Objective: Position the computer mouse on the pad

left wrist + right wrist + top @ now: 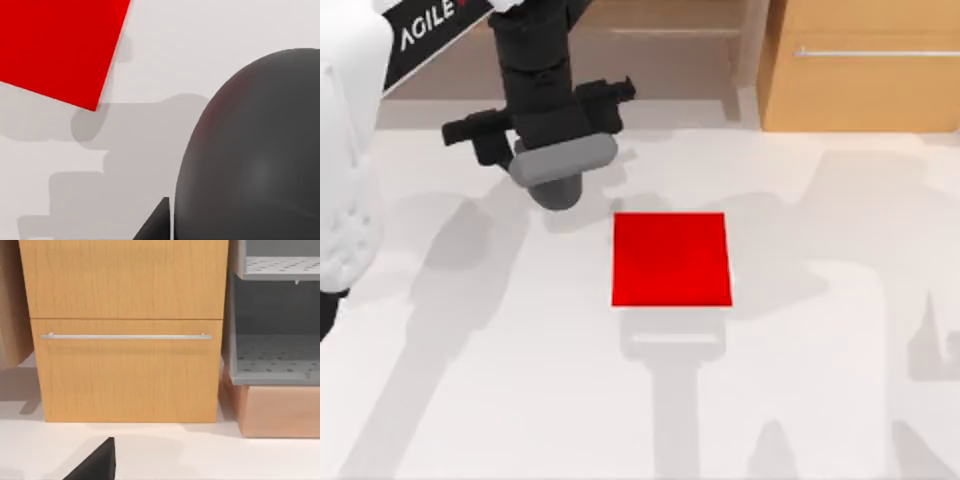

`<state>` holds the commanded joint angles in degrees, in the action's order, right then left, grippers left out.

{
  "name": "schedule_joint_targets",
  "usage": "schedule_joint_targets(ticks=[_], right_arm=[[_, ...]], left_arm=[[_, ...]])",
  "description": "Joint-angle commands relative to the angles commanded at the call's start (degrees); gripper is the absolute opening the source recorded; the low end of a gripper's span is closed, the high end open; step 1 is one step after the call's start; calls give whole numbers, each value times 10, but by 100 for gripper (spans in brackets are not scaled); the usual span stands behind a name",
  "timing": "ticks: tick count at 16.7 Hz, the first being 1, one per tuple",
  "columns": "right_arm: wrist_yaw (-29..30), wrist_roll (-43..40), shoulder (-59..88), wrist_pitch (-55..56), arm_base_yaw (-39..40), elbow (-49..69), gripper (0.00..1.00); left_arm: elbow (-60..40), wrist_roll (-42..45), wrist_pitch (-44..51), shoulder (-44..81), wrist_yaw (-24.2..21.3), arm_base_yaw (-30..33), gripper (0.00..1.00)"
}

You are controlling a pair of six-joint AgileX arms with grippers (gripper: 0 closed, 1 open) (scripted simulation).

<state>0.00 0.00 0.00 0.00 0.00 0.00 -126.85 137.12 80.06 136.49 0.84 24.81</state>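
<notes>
The left end effector [558, 175], up-left of the pad [671, 258], grips the dark mouse [560, 170] above the counter [520, 380].

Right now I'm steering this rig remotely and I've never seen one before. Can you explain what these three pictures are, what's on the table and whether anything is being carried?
You are looking at a simulated pair of AgileX arms at a white table.

The top view looks down from above the table. The black left arm reaches in at its upper left, and its end effector is above the table, left of and beyond the pad, a plain red square lying flat. A dark grey rounded mouse sits at the end effector, apparently carried; its shadow falls on the table beneath. The fingers themselves are hidden.

The left wrist view comes from that arm's camera: the mouse looms close, with a corner of the pad farther off.

The right wrist view faces a wooden drawer cabinet and a grey shelf behind the table; that arm seems parked.
</notes>
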Motion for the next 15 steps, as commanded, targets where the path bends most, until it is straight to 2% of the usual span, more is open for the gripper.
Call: schedule_joint_targets(ticks=[3,6,15], right_arm=[[0,0,0,0,0,0,100],[0,0,0,0,0,0,100],[0,0,0,0,0,0,100]], left_arm=[[-102,38,28,69,-1,90,0],[-149,56,41,103,-1,136,0],[-138,58,29,103,-1,137,0]])
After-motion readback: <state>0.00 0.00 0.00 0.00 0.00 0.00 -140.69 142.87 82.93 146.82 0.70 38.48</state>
